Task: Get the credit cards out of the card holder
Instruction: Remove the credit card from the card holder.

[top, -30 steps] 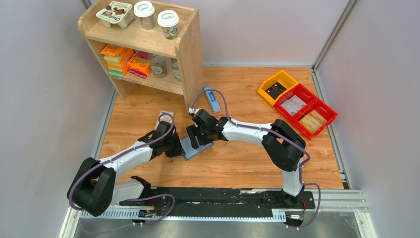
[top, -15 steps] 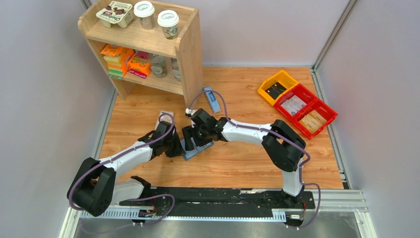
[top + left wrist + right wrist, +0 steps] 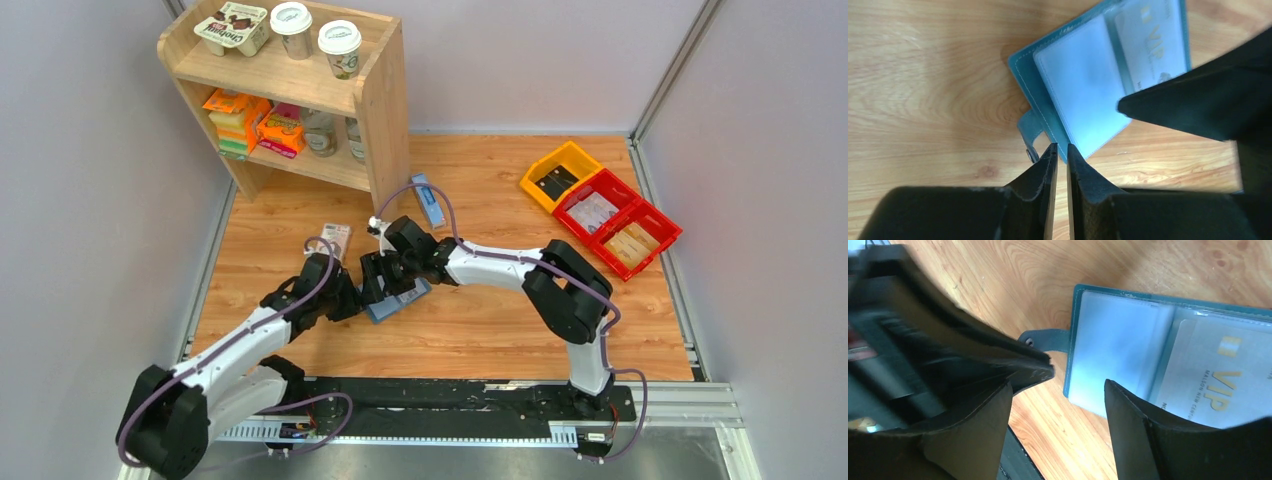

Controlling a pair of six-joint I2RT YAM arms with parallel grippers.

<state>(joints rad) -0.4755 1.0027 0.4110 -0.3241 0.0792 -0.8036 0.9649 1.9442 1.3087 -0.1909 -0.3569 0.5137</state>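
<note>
The card holder (image 3: 1088,85) is light and floppy. My left end effector (image 3: 1058,150), nearly together, sits by its tab (image 3: 1030,132); my right end effector (image 3: 1058,385), spread apart, wants the stiff card (image 3: 1218,380) by its edge.

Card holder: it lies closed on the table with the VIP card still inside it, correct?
Not closed: the card holder lies open on the table, with the VIP card still inside it. The right wrist view shows this.
</note>
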